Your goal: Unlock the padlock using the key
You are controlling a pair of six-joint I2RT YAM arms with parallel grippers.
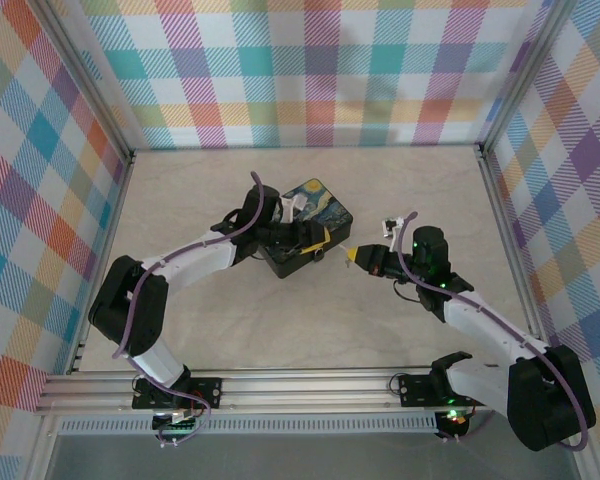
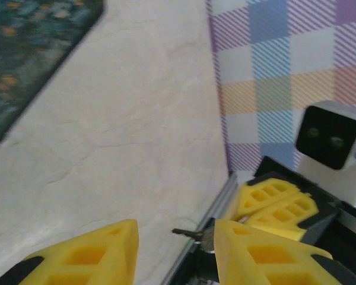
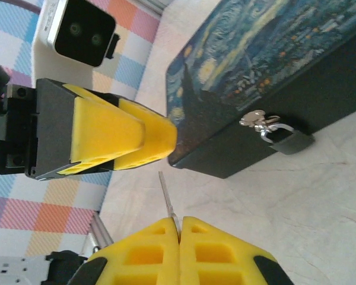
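currently, right gripper [image 3: 181,228] jaws pinched shut on the key [image 3: 168,196], blade pointing to twelve o'clock, padlock [image 3: 288,139] hanging on the box [image 3: 255,65] front, at two o'clock of that gripper, left gripper [image 2: 175,237] jaws narrowly apart, empty

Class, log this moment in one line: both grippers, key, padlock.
left gripper: open | right gripper: shut on key | padlock: on box front, key not inserted

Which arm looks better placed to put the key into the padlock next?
Right, probably: the right pincer is shut on the key, and the padlock hangs on the painted box ahead. The left pincer stands open, empty.
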